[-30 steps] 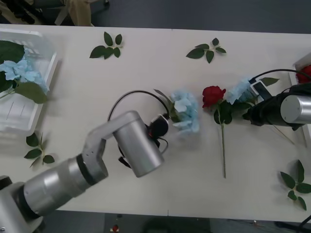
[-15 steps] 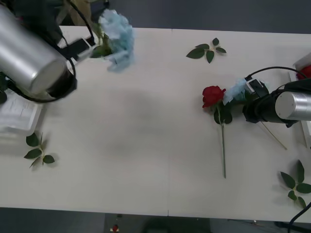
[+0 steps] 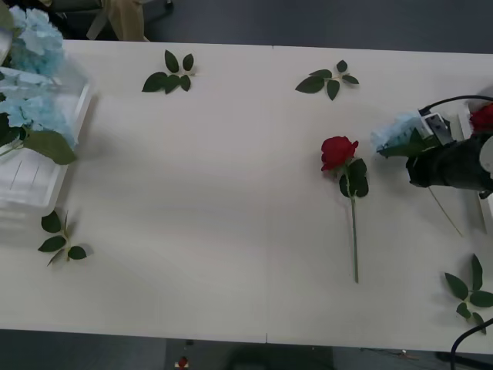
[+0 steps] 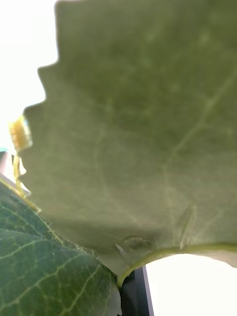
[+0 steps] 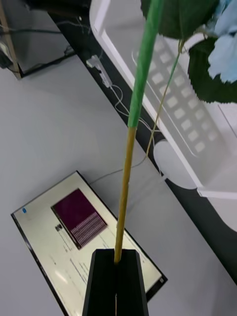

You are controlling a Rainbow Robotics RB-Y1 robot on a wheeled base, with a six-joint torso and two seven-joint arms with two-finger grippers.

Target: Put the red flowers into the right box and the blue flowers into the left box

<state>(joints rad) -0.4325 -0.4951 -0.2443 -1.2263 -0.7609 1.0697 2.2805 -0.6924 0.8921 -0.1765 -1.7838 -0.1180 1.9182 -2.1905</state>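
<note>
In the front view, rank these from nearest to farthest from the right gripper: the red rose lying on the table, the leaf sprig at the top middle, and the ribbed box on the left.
From the right gripper, at the table's right edge:
1. The red rose, just to its left, mid-table.
2. The leaf sprig, near the far edge.
3. The ribbed box, at the far left edge.

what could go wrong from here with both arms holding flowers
The left end effector pinches its blue flower only at the thin stem tip, so the bloom could swing or slip before clearing the left box rim. The right end effector holds a blue flower right beside the right box, the wrong box for it.
</note>
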